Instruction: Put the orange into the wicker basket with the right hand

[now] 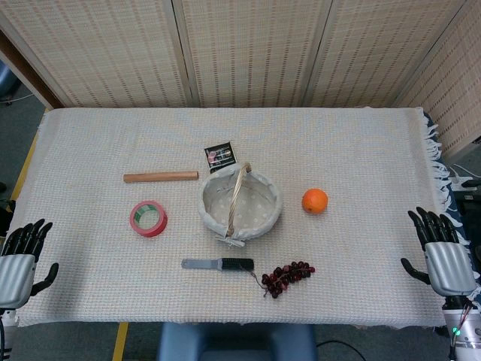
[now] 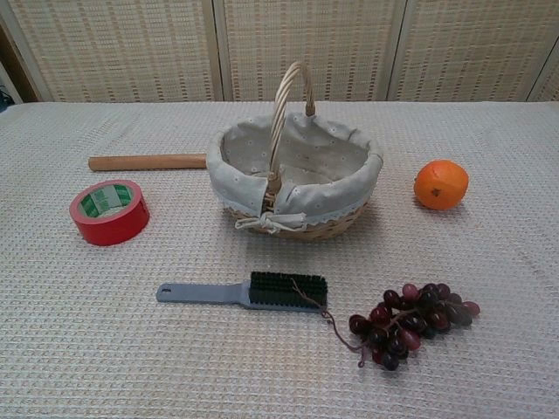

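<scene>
The orange [image 1: 315,201] [image 2: 441,184] lies on the cloth just right of the wicker basket [image 1: 263,218] [image 2: 358,214], not touching it. The basket has a pale fabric lining and an upright handle, and nothing shows inside it. My right hand [image 1: 443,254] is at the table's right edge, open with fingers spread, well right of and nearer than the orange. At the left edge my left hand [image 1: 20,256] is open too. The chest view shows neither hand.
A red tape roll [image 1: 148,218] [image 2: 109,211] and a wooden stick [image 1: 161,177] [image 2: 147,161] lie left of the basket. A grey brush [image 1: 218,264] [image 2: 244,292] and dark grapes [image 1: 289,275] [image 2: 409,321] lie in front. A small dark packet [image 1: 219,156] sits behind it.
</scene>
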### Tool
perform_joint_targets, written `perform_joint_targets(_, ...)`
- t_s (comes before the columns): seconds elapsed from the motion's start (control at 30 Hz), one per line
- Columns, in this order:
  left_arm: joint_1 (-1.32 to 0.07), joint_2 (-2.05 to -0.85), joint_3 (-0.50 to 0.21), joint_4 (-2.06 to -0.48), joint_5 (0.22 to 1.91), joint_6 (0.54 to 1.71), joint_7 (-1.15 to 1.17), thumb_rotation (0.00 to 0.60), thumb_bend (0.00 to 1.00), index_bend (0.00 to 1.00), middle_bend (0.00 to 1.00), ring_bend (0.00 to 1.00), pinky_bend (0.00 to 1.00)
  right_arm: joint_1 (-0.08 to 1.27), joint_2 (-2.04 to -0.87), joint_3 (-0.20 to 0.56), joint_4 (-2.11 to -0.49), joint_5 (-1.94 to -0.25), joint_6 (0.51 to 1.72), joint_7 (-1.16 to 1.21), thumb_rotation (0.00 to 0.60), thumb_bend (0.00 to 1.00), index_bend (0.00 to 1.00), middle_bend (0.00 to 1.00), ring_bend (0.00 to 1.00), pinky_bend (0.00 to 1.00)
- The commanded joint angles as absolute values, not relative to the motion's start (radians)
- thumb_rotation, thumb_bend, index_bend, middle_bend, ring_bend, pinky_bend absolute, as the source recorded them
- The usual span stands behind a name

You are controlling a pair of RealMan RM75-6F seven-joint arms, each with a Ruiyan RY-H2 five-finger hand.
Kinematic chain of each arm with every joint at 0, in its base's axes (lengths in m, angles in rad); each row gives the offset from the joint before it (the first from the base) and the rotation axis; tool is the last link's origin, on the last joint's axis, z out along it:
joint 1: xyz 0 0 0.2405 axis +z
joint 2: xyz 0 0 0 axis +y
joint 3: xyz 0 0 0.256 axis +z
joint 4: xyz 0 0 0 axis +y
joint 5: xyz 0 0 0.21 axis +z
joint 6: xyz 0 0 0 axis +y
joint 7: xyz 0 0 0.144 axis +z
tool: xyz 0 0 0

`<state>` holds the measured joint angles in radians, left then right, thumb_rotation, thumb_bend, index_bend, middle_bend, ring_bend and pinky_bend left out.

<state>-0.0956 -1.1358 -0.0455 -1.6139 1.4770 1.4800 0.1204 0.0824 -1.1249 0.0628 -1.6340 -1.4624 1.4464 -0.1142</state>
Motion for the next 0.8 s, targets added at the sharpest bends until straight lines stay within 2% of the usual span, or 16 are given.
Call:
perform_joint_targets(0.03, -0.096, -1.135, -0.046, -1.612, 1.478, 1.481, 0.12, 0.6, 0.38, 0.0, 0.0, 0.0, 0.07, 0.082, -1.124, 0.063, -1.635, -1.464, 1.448, -0.115, 0.6, 0.15, 0.0, 0.0, 0.0, 0.03)
perform_joint_targets(0.27, -0.096, -1.133, -0.044, -1.614, 1.48, 1.478, 0.11, 0.6, 0.38, 0.0, 0.0, 0.0, 0.07, 0.082, -1.118, 0.062, -1.654, -1.45, 1.435, -0.106, 0.6, 0.15, 0.0, 0.0, 0.0, 0.03)
perform_joint_targets(0.47, -0.099, -1.129, -0.04, -1.616, 1.482, 1.469, 0.104, 0.6, 0.39, 0.0, 0.0, 0.0, 0.07, 0.108, -1.079, 0.069, -1.755, -1.335, 1.324, -0.127, 0.6, 0.08, 0.0, 0.0, 0.0, 0.03)
perform_joint_targets(0.6, -0.099, -1.128, -0.039, -1.617, 1.483, 1.468, 0.101, 0.6, 0.39, 0.0, 0.0, 0.0, 0.07, 0.17, -1.061, 0.11, -1.812, -1.209, 1.226, -0.205, 0.6, 0.08, 0.0, 0.0, 0.0, 0.03)
perform_joint_targets(0.8, -0.103, -1.125, -0.037, -1.619, 1.48, 1.458, 0.1, 0.6, 0.39, 0.0, 0.0, 0.0, 0.07, 0.307, -1.139, 0.196, -1.795, -1.016, 1.138, -0.386, 0.6, 0.08, 0.0, 0.0, 0.0, 0.03)
